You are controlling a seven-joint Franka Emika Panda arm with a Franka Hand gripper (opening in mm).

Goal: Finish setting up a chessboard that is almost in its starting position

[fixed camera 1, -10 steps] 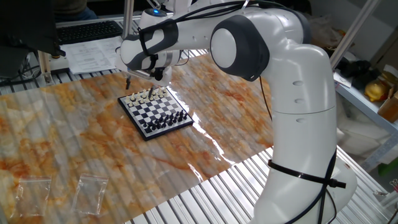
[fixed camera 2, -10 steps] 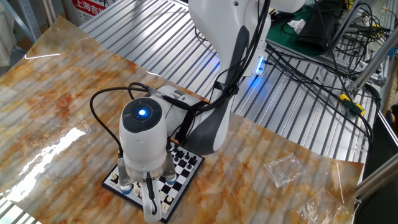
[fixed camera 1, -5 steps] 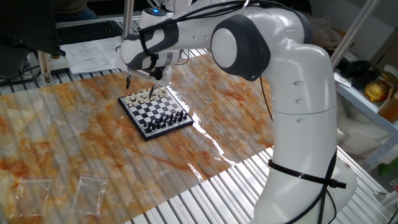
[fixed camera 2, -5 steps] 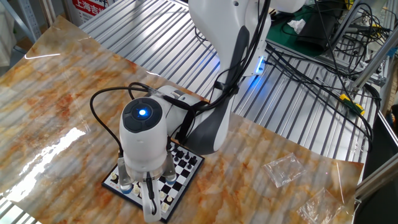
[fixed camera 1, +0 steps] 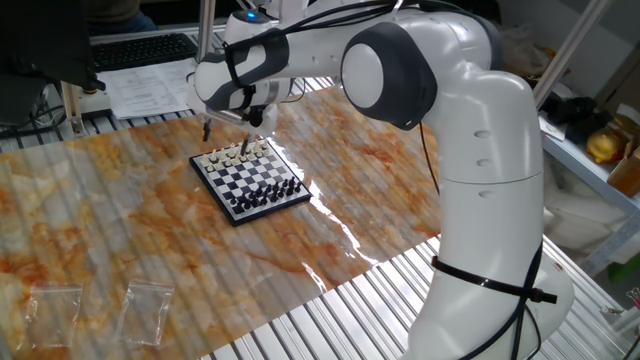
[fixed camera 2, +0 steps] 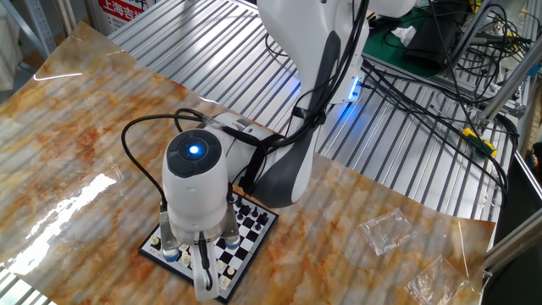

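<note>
The chessboard lies on the marbled table, with cream pieces along its far edge and black pieces along its near edge. My gripper hangs just above the cream edge, pointing straight down. In the other fixed view the gripper reaches down at the near edge of the chessboard, and the white hand with a blue light hides most of the board. The fingertips are wide apart and hold no piece between them.
Two clear plastic bags lie near the table's front left corner; they also show in the other fixed view. Papers and a keyboard sit behind the table. The arm's base stands at the right.
The gripper has risen very slightly above the cream edge of the board. The board has not moved.
</note>
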